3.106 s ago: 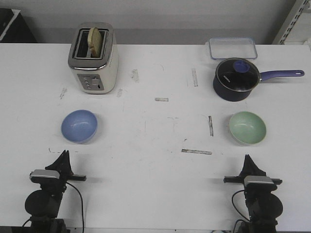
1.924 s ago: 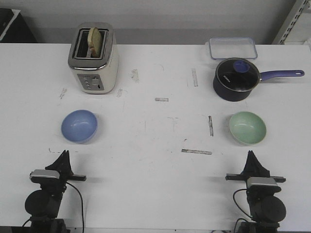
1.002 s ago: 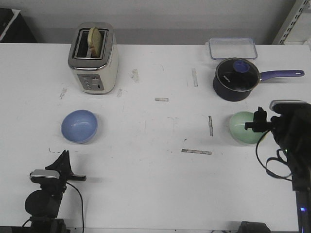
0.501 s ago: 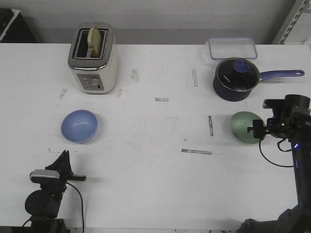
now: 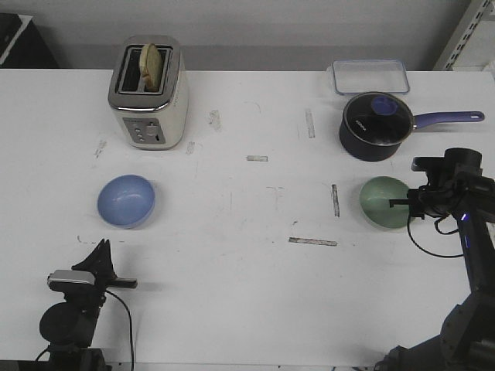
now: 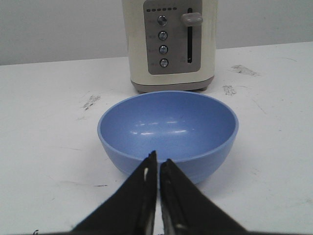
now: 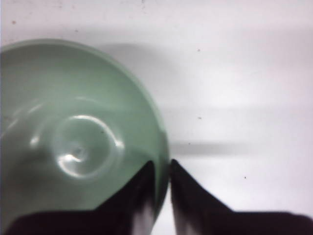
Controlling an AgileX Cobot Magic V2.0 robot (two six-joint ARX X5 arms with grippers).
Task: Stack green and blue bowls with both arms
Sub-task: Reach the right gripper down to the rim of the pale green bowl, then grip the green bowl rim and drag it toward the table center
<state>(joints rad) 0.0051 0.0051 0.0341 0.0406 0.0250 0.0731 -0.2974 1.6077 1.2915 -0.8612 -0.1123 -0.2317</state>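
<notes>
Green bowl (image 5: 384, 202) on counter (image 5: 255, 270) near saucepan (image 5: 377, 125); right end effector (image 7: 160, 169) narrow, fingers straddling its rim, so likely pinching it. Blue bowl (image 5: 126, 200) sits apart by toaster (image 5: 149, 91); left end effector (image 6: 158, 164) nearly closed, empty. Bowls prob light, smooth, slippery — grip rim.

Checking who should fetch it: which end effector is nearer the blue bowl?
Left. The left end effector sits just short of the blue bowl, at the table's near edge, pointed at it. The right end effector is across the table, astride the green bowl rim.
</notes>
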